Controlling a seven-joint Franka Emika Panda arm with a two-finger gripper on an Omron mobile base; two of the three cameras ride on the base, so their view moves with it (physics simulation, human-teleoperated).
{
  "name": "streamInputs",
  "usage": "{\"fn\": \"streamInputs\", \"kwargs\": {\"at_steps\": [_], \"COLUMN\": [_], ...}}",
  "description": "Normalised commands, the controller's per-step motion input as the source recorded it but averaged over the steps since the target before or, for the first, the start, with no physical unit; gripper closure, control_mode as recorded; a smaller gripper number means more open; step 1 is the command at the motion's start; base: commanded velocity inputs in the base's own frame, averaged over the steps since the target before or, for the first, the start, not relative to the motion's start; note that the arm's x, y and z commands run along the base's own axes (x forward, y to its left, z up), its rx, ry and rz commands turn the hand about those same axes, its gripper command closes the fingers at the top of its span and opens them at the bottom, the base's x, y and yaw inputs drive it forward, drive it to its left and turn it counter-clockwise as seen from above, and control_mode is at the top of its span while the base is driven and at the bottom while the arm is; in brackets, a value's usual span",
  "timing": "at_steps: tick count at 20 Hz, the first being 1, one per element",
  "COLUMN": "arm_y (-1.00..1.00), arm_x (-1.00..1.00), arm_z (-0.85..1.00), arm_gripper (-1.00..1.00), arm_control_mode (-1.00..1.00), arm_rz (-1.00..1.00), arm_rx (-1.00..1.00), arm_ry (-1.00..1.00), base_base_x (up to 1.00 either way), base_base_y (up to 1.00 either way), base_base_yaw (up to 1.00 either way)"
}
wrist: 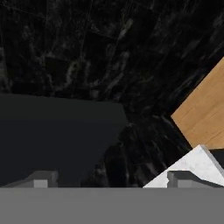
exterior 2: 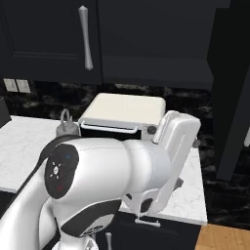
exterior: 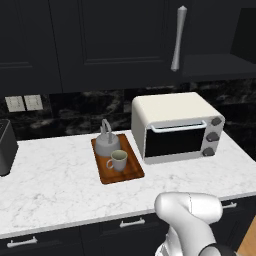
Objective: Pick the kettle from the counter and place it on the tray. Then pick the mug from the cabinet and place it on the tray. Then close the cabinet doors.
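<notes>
The grey kettle (exterior: pixel 106 143) and the pale mug (exterior: pixel 118 160) both stand on the reddish-brown tray (exterior: pixel 131 172) on the white counter (exterior: pixel 55 180); the mug is in front of the kettle. The kettle's handle (exterior 2: pixel 65 117) peeks out past my arm. The cabinet (exterior: pixel 215 62) above the toaster oven is open on its right half, its dark shelf bare. The left door (exterior: pixel 125 40), with a silver bar handle (exterior: pixel 178 39), lies flush. The right door (exterior 2: pixel 230 93) stands swung outward. My gripper (wrist: pixel 111 181) is open, nothing between its fingertips (wrist: pixel 41 179), facing the dark backsplash near the counter's corner (wrist: pixel 192 168).
A cream toaster oven (exterior: pixel 177 127) sits right of the tray, under the open cabinet. A dark appliance (exterior: pixel 6 147) stands at the counter's left end. Wall sockets (exterior: pixel 23 103) are on the black marble backsplash. Wooden floor (wrist: pixel 203 118) lies beyond the counter's right end.
</notes>
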Motion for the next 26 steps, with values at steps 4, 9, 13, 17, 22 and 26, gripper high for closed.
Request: {"fn": "streamInputs", "kwargs": {"at_steps": [4,9,13,17,22,26], "arm_y": [-0.36,-0.39,-0.4,-0.38,-0.32,-0.18], "arm_x": [-0.52,-0.4,-0.28,-0.07,0.07,0.23], "arm_z": [0.0,0.0,0.04,0.11,0.06,0.08], "arm_gripper": [-1.0,-1.0,-1.0,-1.0,-1.0,-1.0], "arm_control_mode": [-1.0,-1.0,-1.0,-1.0,-1.0,-1.0], "arm_rz": [-0.17,-0.14,-0.09,-0.07,-0.02,0.0], "arm_rx": [-0.01,-0.08,-0.05,-0.03,-0.07,-0.05], "arm_ry": [-0.08,-0.08,-0.01,0.0,0.04,0.05], "base_base_x": [0.0,0.0,0.0,0.0,0.0,0.0], "base_base_y": [0.0,0.0,0.0,0.0,0.0,0.0], "base_base_yaw": [0.0,0.0,0.0,0.0,0.0,0.0]}}
